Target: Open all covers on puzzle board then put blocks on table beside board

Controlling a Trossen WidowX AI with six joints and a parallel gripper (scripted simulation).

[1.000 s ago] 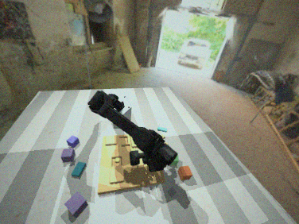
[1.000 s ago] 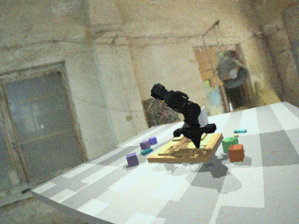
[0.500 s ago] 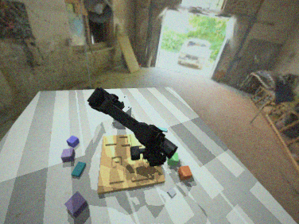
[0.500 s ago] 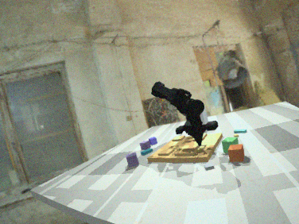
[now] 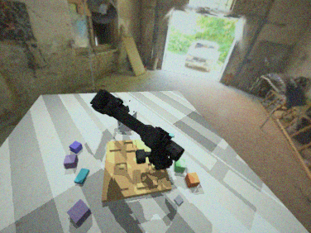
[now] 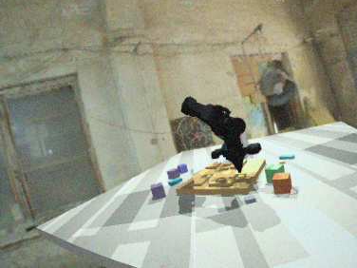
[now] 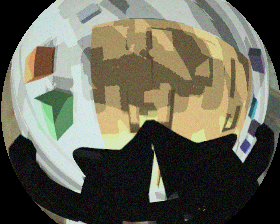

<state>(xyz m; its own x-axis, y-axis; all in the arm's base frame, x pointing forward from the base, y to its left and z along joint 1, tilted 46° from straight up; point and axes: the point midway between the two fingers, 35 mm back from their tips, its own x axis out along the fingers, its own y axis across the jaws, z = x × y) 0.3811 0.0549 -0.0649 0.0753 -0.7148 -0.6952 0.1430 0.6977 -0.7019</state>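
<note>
The wooden puzzle board (image 5: 113,195) (image 6: 258,168) (image 7: 106,116) lies flat, partly in shadow. Its covers and wells are hard to tell apart; which covers stand open is unclear. My gripper (image 6: 239,170) (image 7: 149,123) is shut and empty, pointing down low over the board's right part in the exterior view; the arm hides its tips in the top view. An orange block (image 5: 192,180) (image 6: 282,183) (image 7: 43,63) and a green block (image 5: 179,166) (image 6: 273,174) (image 7: 57,115) rest right of the board. Purple blocks (image 5: 78,212) (image 5: 70,161) and a blue-violet block (image 5: 75,147) (image 6: 182,168) rest left of it.
A teal piece (image 5: 82,176) (image 6: 175,181) lies left of the board, and another teal piece (image 6: 287,157) lies beyond the green block. A small grey piece (image 5: 179,200) (image 6: 250,200) (image 7: 89,13) lies near the board's front right corner. Shadows cross the table.
</note>
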